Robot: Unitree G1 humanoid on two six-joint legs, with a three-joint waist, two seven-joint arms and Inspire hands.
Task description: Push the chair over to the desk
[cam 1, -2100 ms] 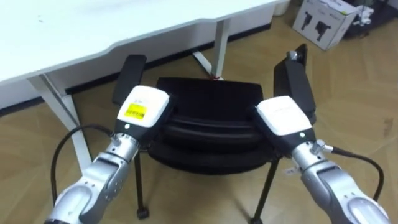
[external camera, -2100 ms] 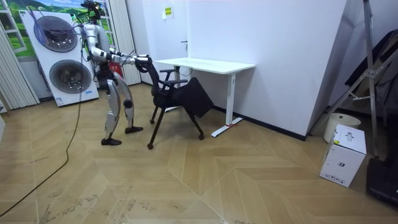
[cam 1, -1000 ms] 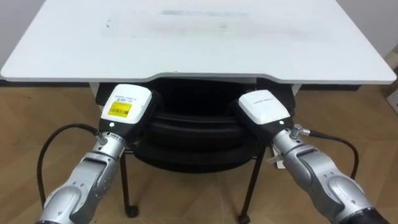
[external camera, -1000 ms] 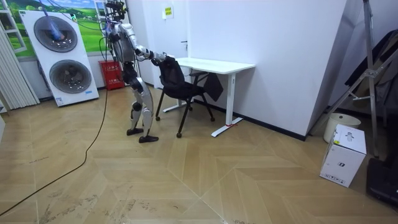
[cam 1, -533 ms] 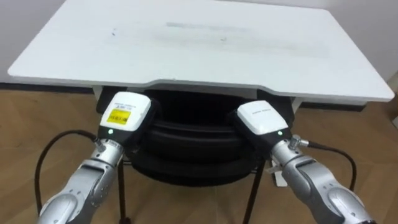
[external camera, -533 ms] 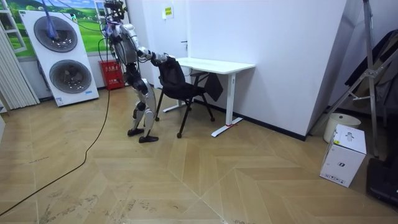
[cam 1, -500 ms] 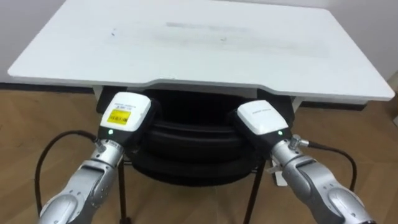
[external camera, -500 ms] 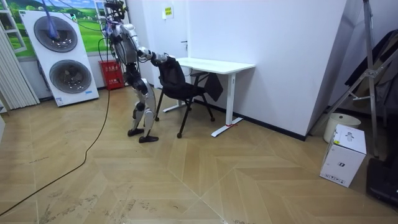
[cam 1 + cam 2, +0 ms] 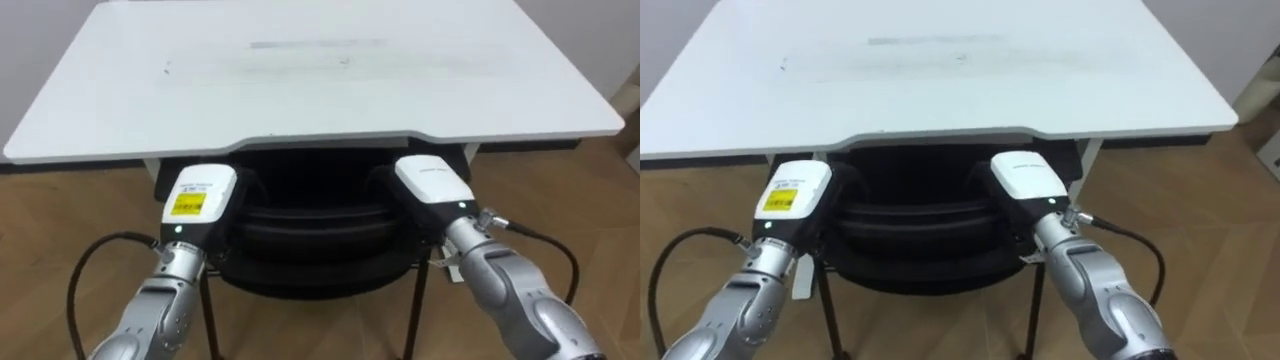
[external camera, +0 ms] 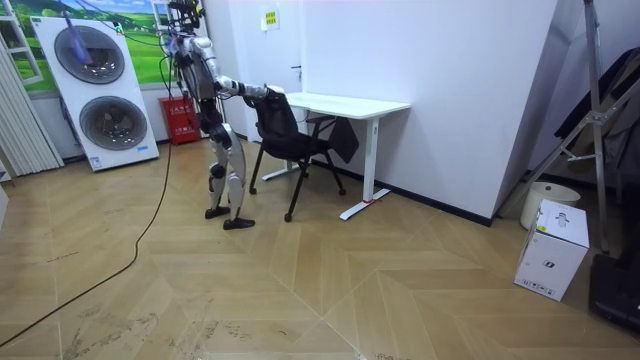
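A: Chair?
B: Low centre of frame, its back at the worktop's near edge, seat beneath.
A: Hands?
B: Left hand and right hand against the back's top corners. Open or closed: cannot tell.

In the room view a herringbone wooden parquet floor covers the lower frame, evenly lit. A plain white wall takes up the upper middle and right. Against it, at upper centre, stands a white rectangular desk on white metal legs. At upper left is a white stacked washer unit with two round doors, with a red box just beside it. Near the right edge are a white cardboard box, a pale round bucket and a grey metal ladder frame. In the eye views the desk's top spans the upper half of the frame, with faint grey smudges near its far edge.
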